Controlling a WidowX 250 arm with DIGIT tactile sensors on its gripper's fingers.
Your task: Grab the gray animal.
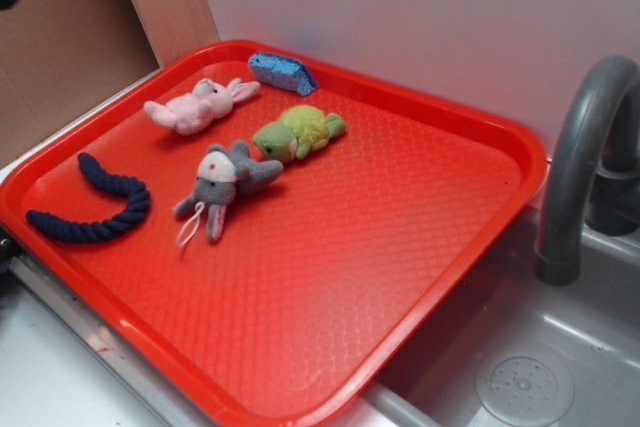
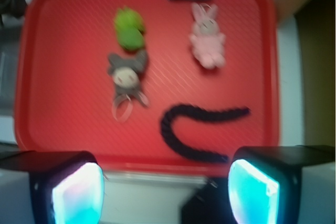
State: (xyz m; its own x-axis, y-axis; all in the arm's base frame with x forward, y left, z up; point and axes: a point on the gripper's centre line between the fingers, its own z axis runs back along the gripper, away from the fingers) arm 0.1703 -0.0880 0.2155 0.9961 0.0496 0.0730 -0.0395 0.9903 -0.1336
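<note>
Wide-open gripper hovering at the near edge of the red plastic tray, holding nothing.

Fingers spread far apart, only the glowing cyan pads visible at the bottom of a blurry wrist view, touching nothing. On the tray: small gray plush animal near the middle, just beside the green plush turtle; pink plush bunny, blue sponge block at the far rim, dark navy curved rope toy. Gray faucet cut off at right.
</note>
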